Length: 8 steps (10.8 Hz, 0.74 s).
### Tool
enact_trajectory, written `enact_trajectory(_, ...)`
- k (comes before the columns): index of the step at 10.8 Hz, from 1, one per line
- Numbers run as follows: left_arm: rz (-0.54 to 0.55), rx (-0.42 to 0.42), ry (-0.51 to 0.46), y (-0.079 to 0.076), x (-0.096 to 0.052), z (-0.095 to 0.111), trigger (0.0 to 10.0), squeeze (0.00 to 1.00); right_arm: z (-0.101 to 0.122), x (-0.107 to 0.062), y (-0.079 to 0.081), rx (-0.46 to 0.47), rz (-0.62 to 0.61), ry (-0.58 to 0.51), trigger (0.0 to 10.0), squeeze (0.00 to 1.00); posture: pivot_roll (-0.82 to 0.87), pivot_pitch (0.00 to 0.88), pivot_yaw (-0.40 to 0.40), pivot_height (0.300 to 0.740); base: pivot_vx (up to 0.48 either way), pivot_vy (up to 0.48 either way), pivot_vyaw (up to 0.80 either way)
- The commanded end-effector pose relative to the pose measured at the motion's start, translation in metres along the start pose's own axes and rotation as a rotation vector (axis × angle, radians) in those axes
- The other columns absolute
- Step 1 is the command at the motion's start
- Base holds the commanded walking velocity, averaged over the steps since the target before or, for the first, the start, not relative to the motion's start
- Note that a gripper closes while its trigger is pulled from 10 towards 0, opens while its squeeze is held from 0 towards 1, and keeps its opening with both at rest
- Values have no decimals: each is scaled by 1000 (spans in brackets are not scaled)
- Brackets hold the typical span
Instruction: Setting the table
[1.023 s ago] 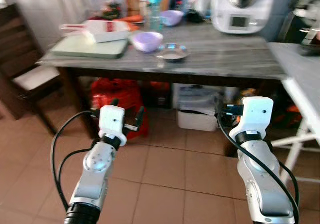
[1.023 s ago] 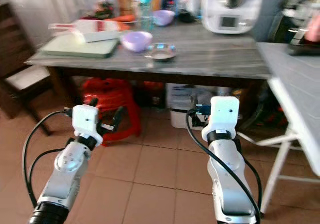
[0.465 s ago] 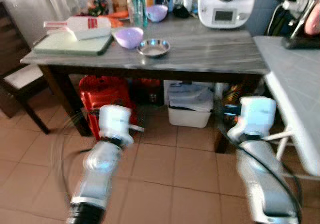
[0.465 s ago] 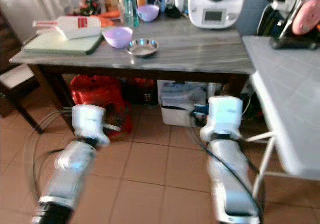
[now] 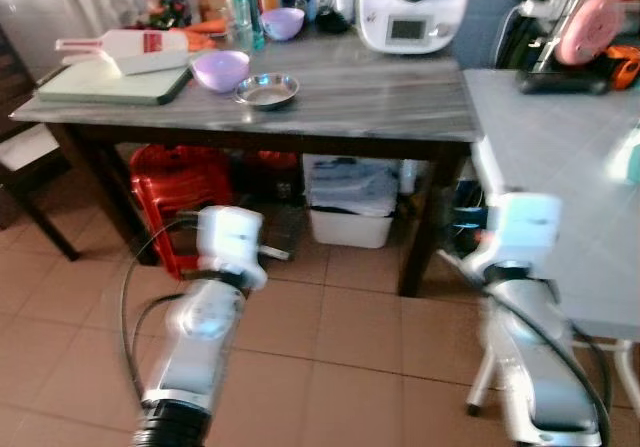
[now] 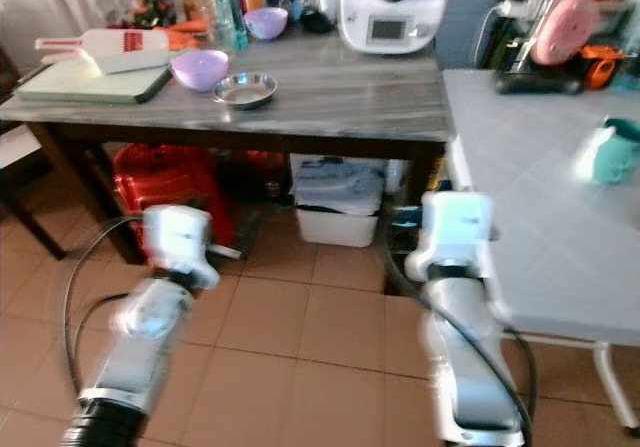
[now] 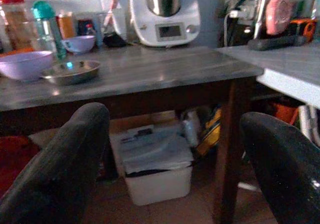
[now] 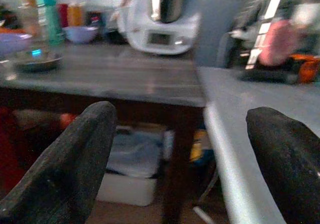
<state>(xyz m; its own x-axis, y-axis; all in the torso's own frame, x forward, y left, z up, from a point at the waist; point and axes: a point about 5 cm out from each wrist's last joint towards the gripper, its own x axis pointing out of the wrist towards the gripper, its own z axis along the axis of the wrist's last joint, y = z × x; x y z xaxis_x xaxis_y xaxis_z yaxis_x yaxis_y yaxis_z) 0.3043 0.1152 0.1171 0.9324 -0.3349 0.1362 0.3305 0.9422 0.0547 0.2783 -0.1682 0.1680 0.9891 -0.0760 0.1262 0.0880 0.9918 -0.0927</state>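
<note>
Both head views are a little blurred, mostly on the two arms, and the far end of the white table (image 5: 560, 157) on the right is cut off. Under the bench (image 5: 330, 97) the shade hides much; a red plastic stool and a white bin (image 5: 350, 212) can be made out there.

Compared with one second ago, the camera has turned to the right: the bench now sits more to the left, and a pale mug (image 6: 608, 152) on the white table has come into view.

The left gripper (image 7: 172, 169) and the right gripper (image 8: 182, 166) are both wide apart and hold nothing, low in front of the bench.

On the bench a steel dish (image 5: 267, 90) lies just beside a purple bowl (image 5: 220, 69), near a cutting board (image 5: 105, 82). A white appliance (image 5: 410, 7) stands at the back.
</note>
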Motion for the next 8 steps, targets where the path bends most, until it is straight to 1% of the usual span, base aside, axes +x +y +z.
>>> enact_trajectory(1, 13, 14, 7, 8, -2, 0, 10000, 0, 4, -1, 8, 17, 26, -13, 10000, 0, -6, 46, 40, 740, 0, -330, -431)
enact_trajectory(8, -11, 2, -5, 4, 0, 3, 10000, 0, 4, -2, 10, 23, 32, -12, 10000, 0, -7, 54, 41, 740, 0, -330, -434)
